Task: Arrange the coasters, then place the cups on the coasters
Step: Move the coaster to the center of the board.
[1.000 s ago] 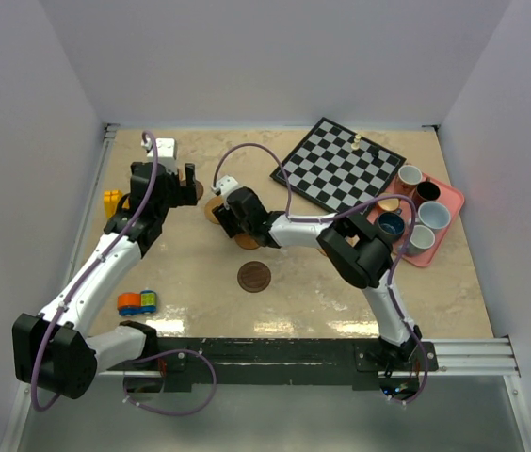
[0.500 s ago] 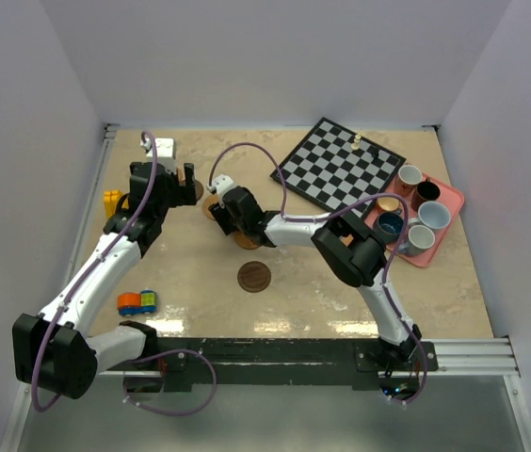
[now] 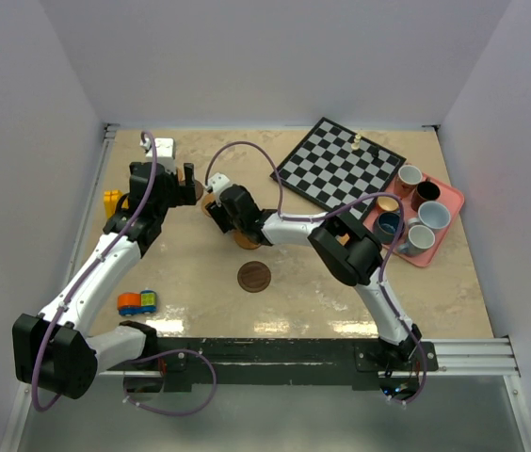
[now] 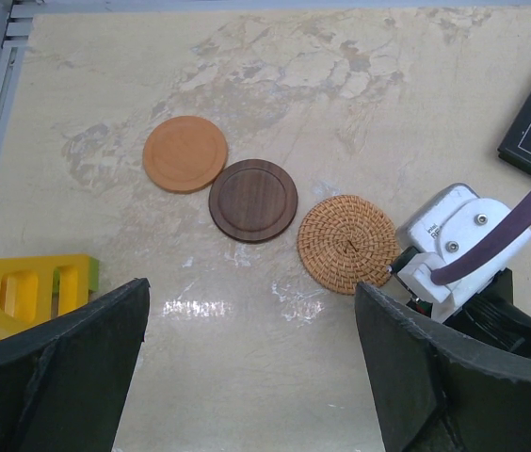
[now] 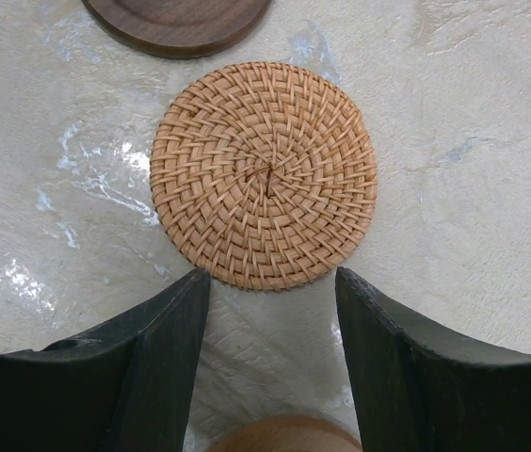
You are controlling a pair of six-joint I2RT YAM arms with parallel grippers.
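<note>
Seen from above, a beige marbled table [image 3: 190, 273] sits between pale walls [image 3: 247, 56], with a chessboard [image 3: 339, 169] at one o'clock. At three o'clock a pink tray [image 3: 454, 196] holds all six cups [image 3: 434, 215]. A lone dark coaster [image 3: 254, 277] lies at centre. The left wrist view shows the left gripper [image 4: 251, 311] spread wide, a close row ahead: tan coaster [image 4: 185, 153], brown coaster [image 4: 253, 200], woven coaster [image 4: 347, 243]. In the right wrist view, the right gripper [image 5: 270, 278] is spread and grips nothing, the woven coaster at twelve o'clock.

Marble tbl [image 3: 294, 301] w/ coasters [image 4: 253, 200], chessboard [image 3: 338, 169], pink tray [image 3: 456, 200], toys [image 3: 137, 302].
</note>
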